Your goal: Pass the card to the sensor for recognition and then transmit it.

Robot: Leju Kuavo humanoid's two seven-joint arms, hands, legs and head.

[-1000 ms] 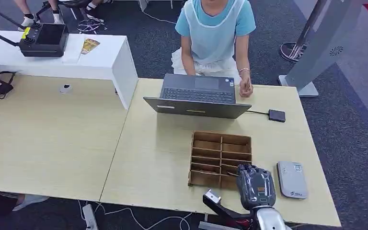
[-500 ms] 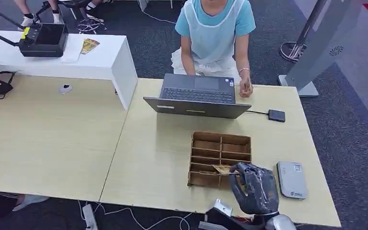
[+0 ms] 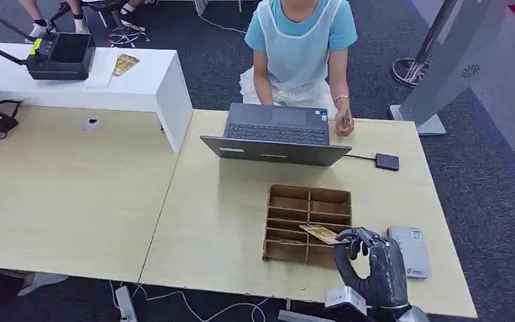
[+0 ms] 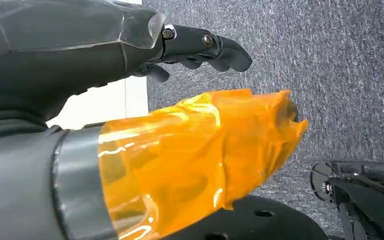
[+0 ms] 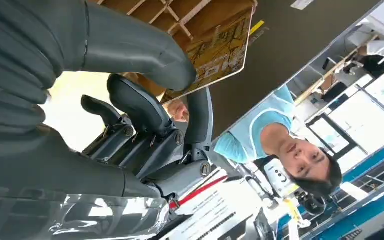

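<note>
At the near edge of the counter (image 3: 214, 221), the right hand (image 3: 374, 261) is raised above the surface, pinching a yellowish card (image 3: 321, 233) between thumb and fingers. The right wrist view shows the card (image 5: 219, 50) clamped between the thick thumb (image 5: 130, 45) and a dark finger, printed face outward. In the head view the card sits tilted above the near right corner of the box (image 3: 308, 223), a brown cardboard tray split into compartments. Just right of the hand lies the sensor (image 3: 410, 251), a flat grey pad resting on the counter, apart from the card. The left hand (image 4: 130, 65) hangs over grey carpet, its thumb wrapped in orange film, its dark fingers (image 4: 205, 45) lightly curled and spread, holding nothing. Farther on stands an open laptop (image 3: 276, 134), with a small black device (image 3: 387, 162) cabled to it on the right. Behind the laptop sits a person (image 3: 302, 47) in a light blue top, one hand resting by the keyboard.
</note>
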